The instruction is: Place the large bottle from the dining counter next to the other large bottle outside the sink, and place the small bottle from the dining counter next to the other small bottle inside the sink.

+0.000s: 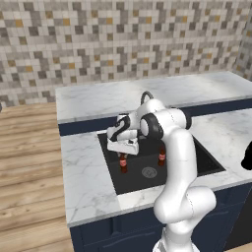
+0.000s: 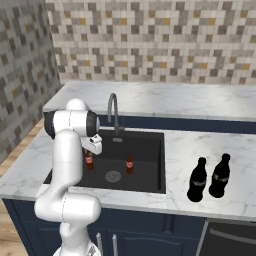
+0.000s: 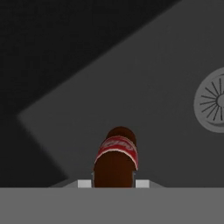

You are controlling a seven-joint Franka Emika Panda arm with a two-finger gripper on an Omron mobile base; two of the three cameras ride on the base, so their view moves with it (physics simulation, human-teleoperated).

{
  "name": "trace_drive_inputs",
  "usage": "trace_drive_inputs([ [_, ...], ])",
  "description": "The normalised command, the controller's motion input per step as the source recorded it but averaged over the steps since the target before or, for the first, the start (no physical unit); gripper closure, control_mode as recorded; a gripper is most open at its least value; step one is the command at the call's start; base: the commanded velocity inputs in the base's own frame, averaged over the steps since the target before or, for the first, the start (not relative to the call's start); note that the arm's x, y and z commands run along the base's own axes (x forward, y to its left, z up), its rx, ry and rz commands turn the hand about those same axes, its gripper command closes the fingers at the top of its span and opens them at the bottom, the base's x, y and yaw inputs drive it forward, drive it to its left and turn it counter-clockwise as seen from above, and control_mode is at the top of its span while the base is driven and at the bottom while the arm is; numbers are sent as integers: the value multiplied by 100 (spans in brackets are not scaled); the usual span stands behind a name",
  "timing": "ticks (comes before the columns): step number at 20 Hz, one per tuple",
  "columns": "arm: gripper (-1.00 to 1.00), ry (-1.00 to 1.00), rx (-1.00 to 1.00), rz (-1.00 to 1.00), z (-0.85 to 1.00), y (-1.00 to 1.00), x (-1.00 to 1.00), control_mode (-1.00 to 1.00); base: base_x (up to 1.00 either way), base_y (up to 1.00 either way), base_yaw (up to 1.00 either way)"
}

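**A:** Two tall bottles already stand together on the marble right of the sink (image 2: 150,137): the large bottle (image 2: 198,180) and the other large bottle (image 2: 220,175), just beside each other, outside the basin. You can count that half as done.

**B:** And the small ones?

**A:** Your gripper (image 1: 123,153) is low in the sink, clenched around the small bottle (image 1: 123,164), which hangs upright close over the basin floor; whether it touches, I cannot tell. The other small bottle (image 1: 161,157) stands near it, across the drain (image 1: 149,172). By my judgement, you have only the setting down and letting go left.

**B:** What are you handling?

**A:** Glossy brown bottle with a rounded shoulder and a red label band. The basin is matte black and flat, the drain a ribbed steel disc, the faucet (image 2: 113,112) a curved steel tube.
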Motion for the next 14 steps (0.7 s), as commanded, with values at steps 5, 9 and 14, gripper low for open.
trace_drive_inputs([
  [5, 100, 2, 0, 0, -3, 0, 0, -100, 0, 0, 0],
  [9, 100, 0, 0, 0, 0, 0, 0, -100, 0, 0, 0],
  [14, -100, 0, 0, 0, 0, 0, 0, -100, 0, 0, 0],
])
